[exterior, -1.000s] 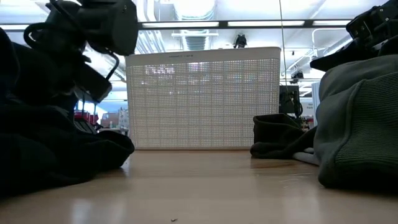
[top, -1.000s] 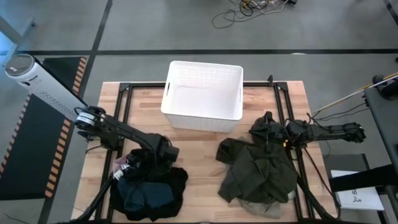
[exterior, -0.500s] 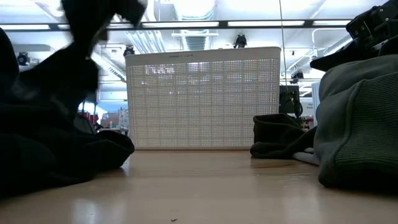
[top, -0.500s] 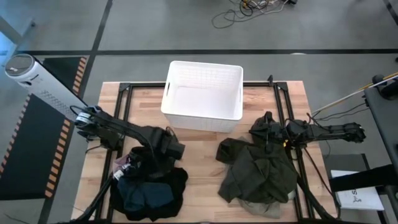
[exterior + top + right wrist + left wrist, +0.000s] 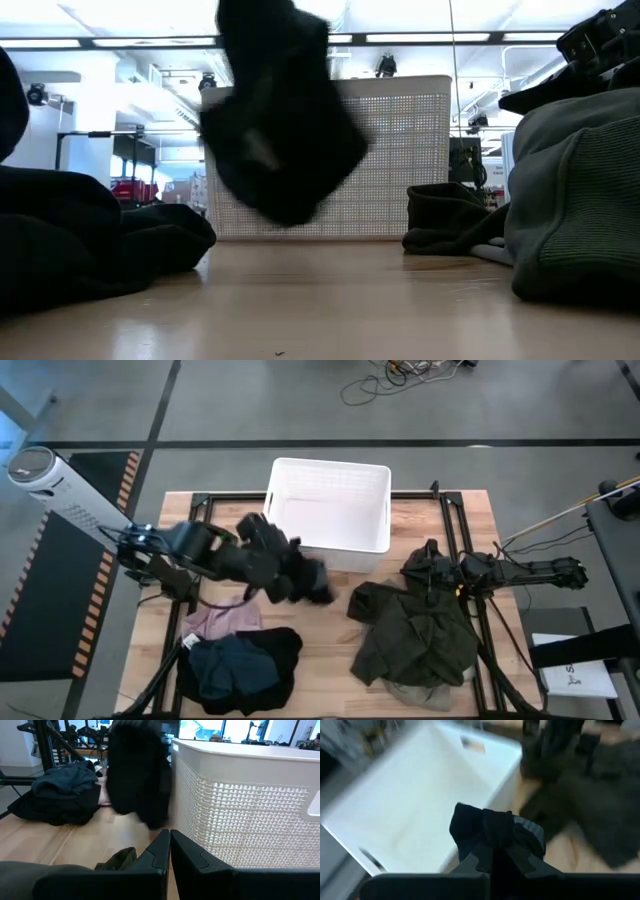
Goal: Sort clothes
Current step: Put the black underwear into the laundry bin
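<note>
My left gripper [image 5: 288, 568] is shut on a black garment [image 5: 312, 582] in the air just before the near wall of the white lattice basket [image 5: 325, 510]. The garment hangs in front of the basket in the low view [image 5: 285, 130] and shows in the right wrist view [image 5: 140, 775]. A pale pink shirt [image 5: 225, 620] and a heap of black and teal pieces [image 5: 240, 670] lie at the near left. My right gripper [image 5: 432, 573] is shut at the far edge of the olive-green and khaki pile [image 5: 415, 630]. My left gripper pinches a bunched fold of the black garment [image 5: 487, 827] between its two fingers. The garment is lifted clear of the table and hangs below and beyond the fingers, slack. My right gripper lies low over the olive pile; whether it touches the cloth, I cannot tell.
The basket's inside [image 5: 420, 805] lies just beyond my left gripper. Bare wood [image 5: 325, 650] shows between the two piles. Black frame rails [image 5: 455, 530] run along the table's sides. An olive piece [image 5: 450, 215] lies before the basket's right corner.
My left gripper has risen from the dark heap and swung toward the table's far side, toward the basket, carrying the black garment. The garment has been lifted clear and now hangs in the air. The pink shirt beneath it has come into view.
</note>
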Tool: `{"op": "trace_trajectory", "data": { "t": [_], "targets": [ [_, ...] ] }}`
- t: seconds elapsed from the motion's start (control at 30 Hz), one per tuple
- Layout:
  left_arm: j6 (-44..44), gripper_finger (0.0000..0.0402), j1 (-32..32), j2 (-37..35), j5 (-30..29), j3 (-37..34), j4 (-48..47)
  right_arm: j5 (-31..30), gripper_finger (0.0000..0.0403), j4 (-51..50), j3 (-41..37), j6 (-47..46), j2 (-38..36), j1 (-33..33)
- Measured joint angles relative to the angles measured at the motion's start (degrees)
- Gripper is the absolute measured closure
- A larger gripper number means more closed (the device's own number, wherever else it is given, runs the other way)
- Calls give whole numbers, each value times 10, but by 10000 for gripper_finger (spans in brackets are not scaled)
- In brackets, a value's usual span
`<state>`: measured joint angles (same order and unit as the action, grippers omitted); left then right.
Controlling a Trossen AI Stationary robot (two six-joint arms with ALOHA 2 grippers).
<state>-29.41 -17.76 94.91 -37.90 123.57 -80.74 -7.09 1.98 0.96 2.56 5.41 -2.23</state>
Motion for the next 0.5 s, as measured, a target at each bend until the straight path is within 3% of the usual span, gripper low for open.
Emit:
{"op": "trace_trajectory", "data": {
  "t": [0.23, 0.5],
  "targets": [
    [162, 401, 15, 0, -75, 75, 119, 0, 403, 0, 0, 0, 0, 0],
    [370, 402, 82, 0, -73, 88, 315, 0, 403, 0, 0, 0, 0, 0]
  ]
}}
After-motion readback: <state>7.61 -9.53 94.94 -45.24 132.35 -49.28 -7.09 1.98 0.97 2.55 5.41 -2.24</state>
